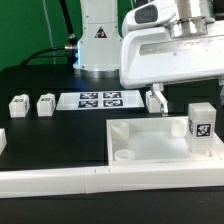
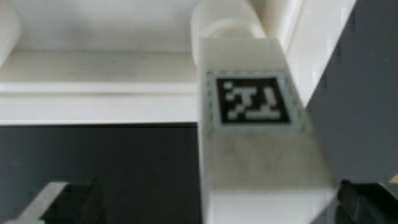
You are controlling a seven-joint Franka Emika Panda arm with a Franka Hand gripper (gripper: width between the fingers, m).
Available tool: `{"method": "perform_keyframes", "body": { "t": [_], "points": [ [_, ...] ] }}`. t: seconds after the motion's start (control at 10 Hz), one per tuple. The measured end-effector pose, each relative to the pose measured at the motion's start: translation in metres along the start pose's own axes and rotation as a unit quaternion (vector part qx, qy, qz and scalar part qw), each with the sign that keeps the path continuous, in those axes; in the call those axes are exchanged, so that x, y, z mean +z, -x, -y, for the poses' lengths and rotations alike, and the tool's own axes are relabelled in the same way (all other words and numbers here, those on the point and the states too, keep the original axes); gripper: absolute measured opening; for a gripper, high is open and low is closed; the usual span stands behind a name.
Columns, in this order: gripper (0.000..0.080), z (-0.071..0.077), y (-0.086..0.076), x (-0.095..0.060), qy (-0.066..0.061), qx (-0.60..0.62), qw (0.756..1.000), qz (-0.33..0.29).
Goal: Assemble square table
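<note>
The white square tabletop (image 1: 150, 140) lies tray-side up behind the barrier wall. One tagged leg block (image 1: 200, 122) stands upright at its corner on the exterior view's right. My gripper (image 1: 174, 100) hangs over the tabletop's back edge, open. In the wrist view the leg (image 2: 249, 130) runs between my two dark fingertips (image 2: 71, 203), with a gap on each side, and my gripper (image 2: 228, 206) is not closed on it. The tabletop's rim (image 2: 98, 80) lies beyond. Two more leg blocks (image 1: 18, 105) (image 1: 45, 104) lie at the exterior view's left.
The marker board (image 1: 100, 99) lies flat behind the tabletop, next to the robot base (image 1: 95, 40). The long white barrier wall (image 1: 90, 185) runs along the front. Another white part (image 1: 2, 140) shows at the left edge.
</note>
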State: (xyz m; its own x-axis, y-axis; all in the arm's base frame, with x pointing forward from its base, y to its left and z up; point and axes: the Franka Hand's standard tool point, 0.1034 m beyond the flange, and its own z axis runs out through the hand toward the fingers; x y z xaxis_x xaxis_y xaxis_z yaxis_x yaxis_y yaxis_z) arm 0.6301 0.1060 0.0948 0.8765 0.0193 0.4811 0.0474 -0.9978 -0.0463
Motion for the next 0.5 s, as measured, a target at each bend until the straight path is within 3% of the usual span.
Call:
{"method": "perform_keyframes", "body": {
  "t": [0.1, 0.5],
  "points": [
    [0.0649, 0.0033, 0.0067, 0.0045, -0.007, 0.003, 0.999, 0.050],
    [0.0649, 0.0059, 0.0070, 0.0119, -0.023, 0.020, 0.982, 0.185]
  ]
}}
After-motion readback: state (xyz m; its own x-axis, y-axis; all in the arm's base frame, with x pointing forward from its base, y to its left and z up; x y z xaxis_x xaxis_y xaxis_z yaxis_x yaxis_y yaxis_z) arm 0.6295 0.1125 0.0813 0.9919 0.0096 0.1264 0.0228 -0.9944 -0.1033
